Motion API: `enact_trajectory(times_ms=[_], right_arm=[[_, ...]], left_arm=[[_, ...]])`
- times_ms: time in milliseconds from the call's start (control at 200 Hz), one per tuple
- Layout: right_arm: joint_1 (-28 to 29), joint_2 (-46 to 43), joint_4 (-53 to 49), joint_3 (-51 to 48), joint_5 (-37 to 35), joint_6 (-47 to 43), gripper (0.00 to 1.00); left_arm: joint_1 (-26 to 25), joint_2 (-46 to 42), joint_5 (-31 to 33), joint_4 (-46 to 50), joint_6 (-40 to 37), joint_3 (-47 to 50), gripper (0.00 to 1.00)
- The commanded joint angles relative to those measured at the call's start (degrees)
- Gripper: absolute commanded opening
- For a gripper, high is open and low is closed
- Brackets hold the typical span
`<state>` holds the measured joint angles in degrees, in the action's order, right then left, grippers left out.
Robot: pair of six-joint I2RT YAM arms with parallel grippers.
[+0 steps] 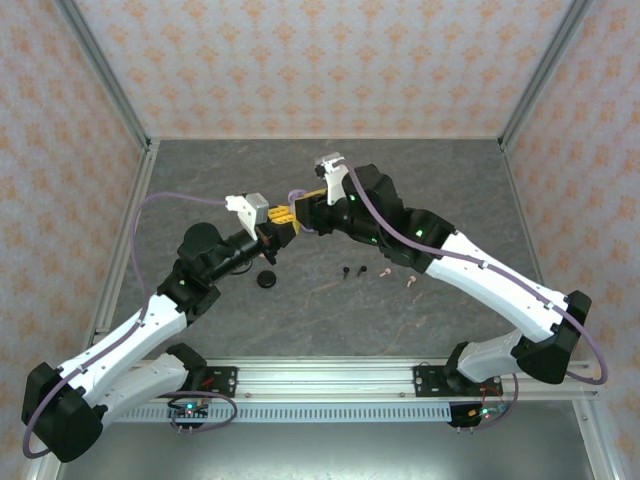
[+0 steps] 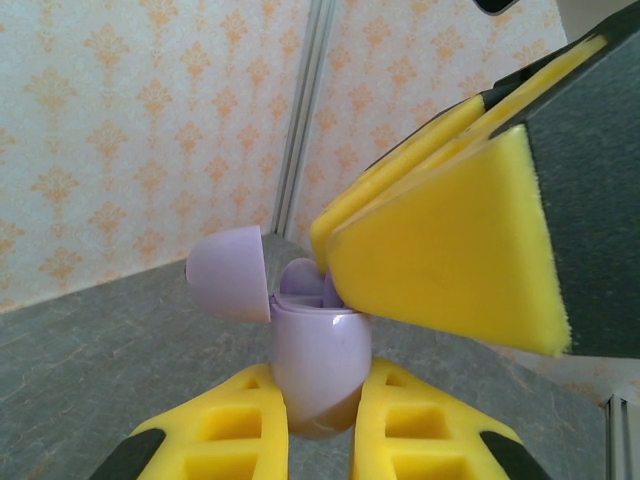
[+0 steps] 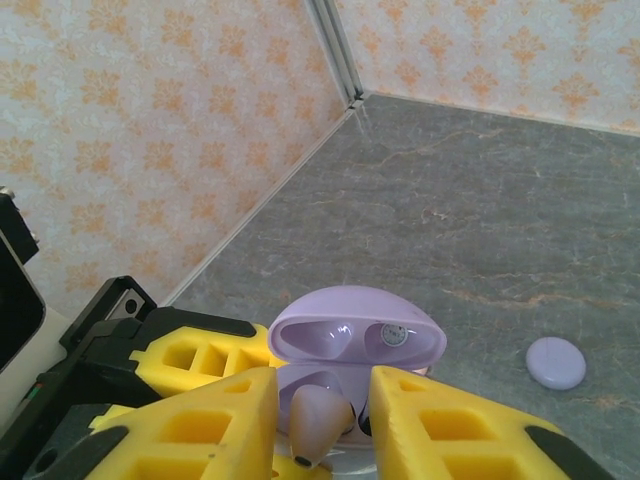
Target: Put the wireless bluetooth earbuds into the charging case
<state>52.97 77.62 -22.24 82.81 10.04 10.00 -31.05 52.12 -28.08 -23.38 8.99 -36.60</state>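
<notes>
My left gripper [image 2: 320, 405] is shut on the lower body of the lilac charging case [image 2: 322, 362], holding it upright off the table. The case lid [image 3: 357, 335] is swung open. My right gripper [image 3: 323, 388] reaches in slantwise from the right to the open case, its jaws slightly apart around a lilac earbud [image 3: 320, 420]. That bud sits tilted in a socket, with a small gap to each finger. In the top view the left gripper [image 1: 277, 229] and right gripper [image 1: 300, 207] meet at mid-table. Two black earbuds [image 1: 352, 271] and two pale pink earbuds [image 1: 397, 277] lie on the table.
A black round puck [image 1: 266, 279] lies just in front of the left gripper. A lilac puck [image 3: 556, 362] rests on the grey tabletop to the right of the case. Patterned walls with metal posts [image 1: 120, 100] enclose the table on three sides.
</notes>
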Motion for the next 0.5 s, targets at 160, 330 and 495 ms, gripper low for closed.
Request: enact_trajectory(times_ms=[160,330,495], right_arm=[[-4.5,-2.6,0.6,1.9,6.1,4.2,0.5],[-7.2,-5.4,0.2,0.7,8.0,5.2,0.61],[-8.5,-5.7,-3.2,-0.8,8.5,5.4,0.61]], left_arm=[[-0.3,-1.7,-1.2,-4.4,0.1,-0.8,0.0],[-0.4,-1.8,-1.2,-4.2,0.0,-0.8,0.0],[-0.4,-1.8,-1.2,-4.1,-0.1,-0.8,0.0]])
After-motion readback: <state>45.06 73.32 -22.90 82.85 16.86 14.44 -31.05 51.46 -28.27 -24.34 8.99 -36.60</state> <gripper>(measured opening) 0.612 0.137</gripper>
